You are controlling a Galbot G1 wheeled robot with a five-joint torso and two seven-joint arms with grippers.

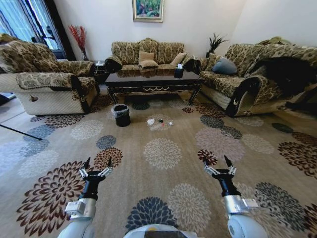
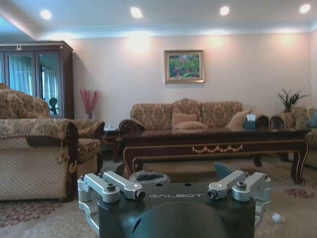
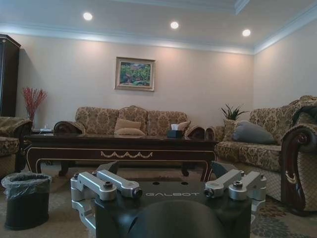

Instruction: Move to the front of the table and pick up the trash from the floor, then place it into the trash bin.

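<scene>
The table of dark wood stands far ahead between the sofas; it also shows as the table and the table. The trash, a white tissue with small bits beside it, lies on the floor in front of the table. Left of it stands the black trash bin, seen again as the bin and the bin. My left gripper and right gripper hover open and empty over the carpet, well short of the trash. A white scrap lies on the carpet.
Patterned sofas ring the table: one on the left, one behind, one on the right with dark cloth on it. A black tissue box sits on the table. A thin dark rod crosses the floor at left.
</scene>
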